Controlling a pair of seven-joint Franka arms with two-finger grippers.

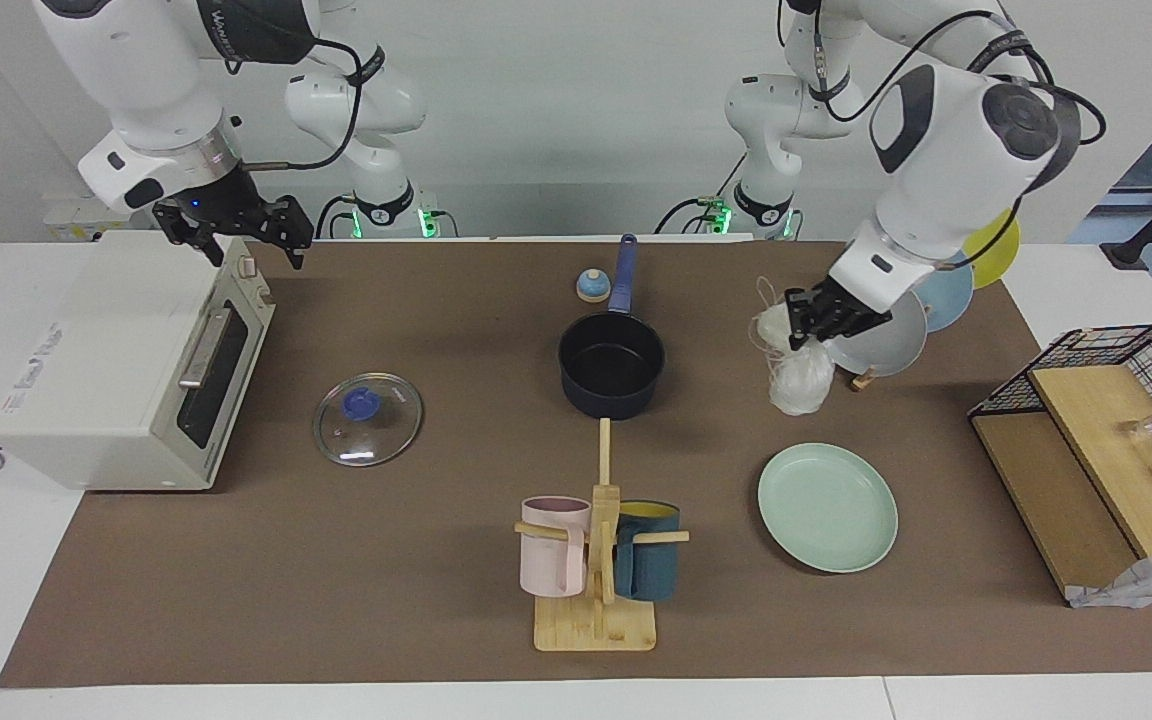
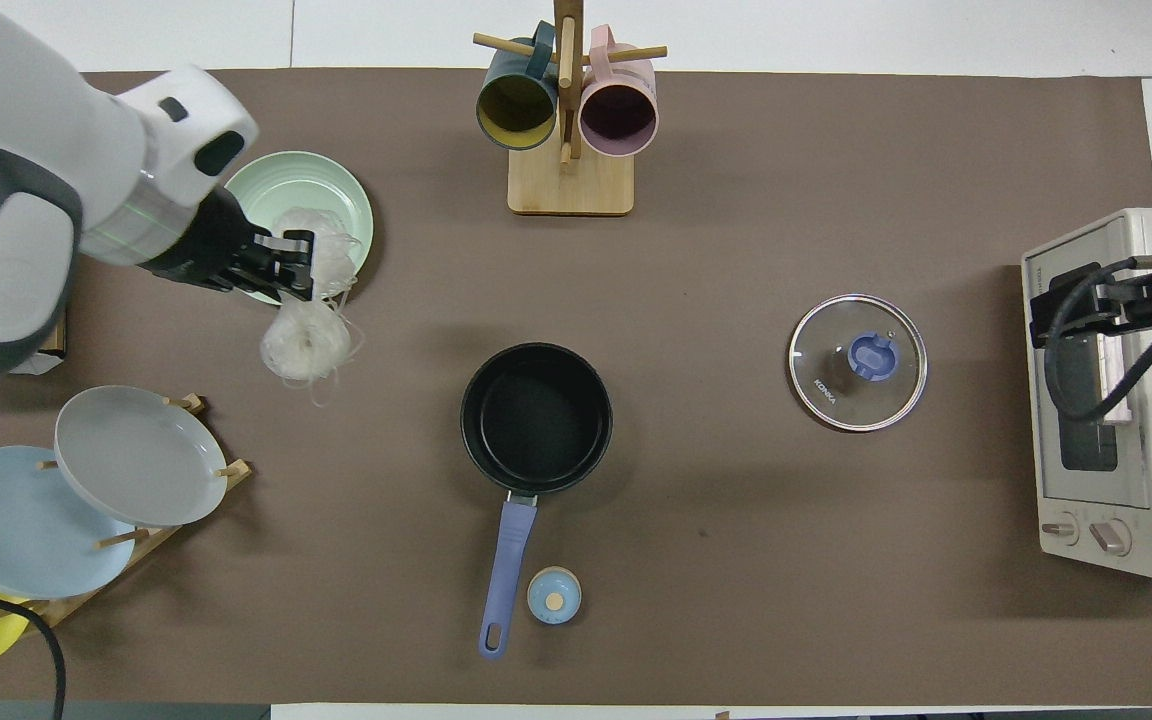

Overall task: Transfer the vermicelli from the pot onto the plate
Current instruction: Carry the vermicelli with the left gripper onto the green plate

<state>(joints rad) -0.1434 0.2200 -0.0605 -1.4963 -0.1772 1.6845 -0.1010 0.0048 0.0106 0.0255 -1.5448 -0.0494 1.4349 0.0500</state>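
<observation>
My left gripper (image 1: 804, 318) (image 2: 288, 268) is shut on the vermicelli (image 1: 802, 378) (image 2: 304, 342), a whitish clump with loose strands. The clump hangs in the air from the gripper, over the mat at the rim of the mint-green plate (image 1: 826, 515) (image 2: 271, 185). That plate lies flat toward the left arm's end of the table, with nothing resting on it. The navy pot (image 1: 611, 400) (image 2: 536, 420) stands mid-table with a bare black inside, its blue handle pointing toward the robots. My right gripper (image 1: 241, 240) waits open above the toaster oven (image 1: 126, 360).
A glass lid (image 1: 368, 418) lies between the pot and the oven. A wooden mug rack (image 1: 596, 560) with a pink mug and a teal mug stands farther out than the pot. Grey, blue and yellow plates lean in a rack (image 1: 871, 325). A wire basket (image 1: 1106, 440) is at the table's end.
</observation>
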